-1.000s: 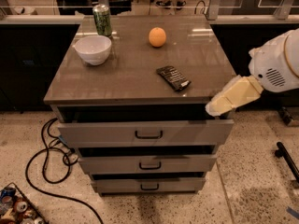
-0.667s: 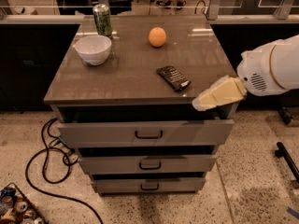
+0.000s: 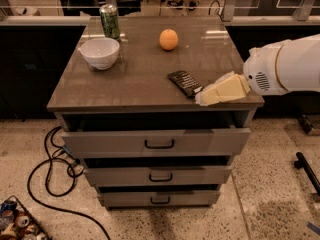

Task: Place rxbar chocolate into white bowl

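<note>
The rxbar chocolate (image 3: 185, 82) lies flat on the brown cabinet top (image 3: 135, 79), right of the middle, in a black wrapper. The white bowl (image 3: 99, 53) stands upright near the back left of the top. My gripper (image 3: 201, 98) comes in from the right on a white arm (image 3: 282, 66); its cream-coloured end sits just to the right of the bar's near end, close to the front edge. The bowl looks empty.
A green drink can (image 3: 109, 20) stands behind the bowl. An orange fruit (image 3: 168, 39) sits at the back middle. The top drawer (image 3: 156, 139) below is pulled partly open. A black cable (image 3: 50, 174) lies on the floor at the left.
My gripper and arm have moved left, from beyond the cabinet's right front corner to right beside the bar. The bar, bowl, can and orange have not moved.
</note>
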Motion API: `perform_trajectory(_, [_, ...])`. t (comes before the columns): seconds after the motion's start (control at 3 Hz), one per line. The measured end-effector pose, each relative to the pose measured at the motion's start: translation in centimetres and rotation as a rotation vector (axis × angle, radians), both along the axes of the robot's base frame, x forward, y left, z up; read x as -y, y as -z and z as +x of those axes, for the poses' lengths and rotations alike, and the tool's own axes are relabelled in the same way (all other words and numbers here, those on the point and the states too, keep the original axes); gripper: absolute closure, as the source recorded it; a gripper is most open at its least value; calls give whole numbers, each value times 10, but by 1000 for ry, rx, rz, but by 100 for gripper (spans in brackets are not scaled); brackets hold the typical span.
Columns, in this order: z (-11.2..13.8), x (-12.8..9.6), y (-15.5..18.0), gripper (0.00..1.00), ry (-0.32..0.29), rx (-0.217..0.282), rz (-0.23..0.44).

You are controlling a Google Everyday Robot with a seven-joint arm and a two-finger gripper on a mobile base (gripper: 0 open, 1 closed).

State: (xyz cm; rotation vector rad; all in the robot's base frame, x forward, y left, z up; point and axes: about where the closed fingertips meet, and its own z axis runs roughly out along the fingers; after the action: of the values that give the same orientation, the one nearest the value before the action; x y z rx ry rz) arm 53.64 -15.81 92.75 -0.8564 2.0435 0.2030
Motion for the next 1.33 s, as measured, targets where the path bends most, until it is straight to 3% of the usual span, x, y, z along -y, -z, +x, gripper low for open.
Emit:
perform_trajectory(0.33, [6, -2, 4, 0, -3, 12, 21])
perform_trajectory(1.0, [84, -25, 57, 0, -24, 116, 231])
perform_trajectory(1.33, [120, -32, 74, 0, -40, 138, 281])
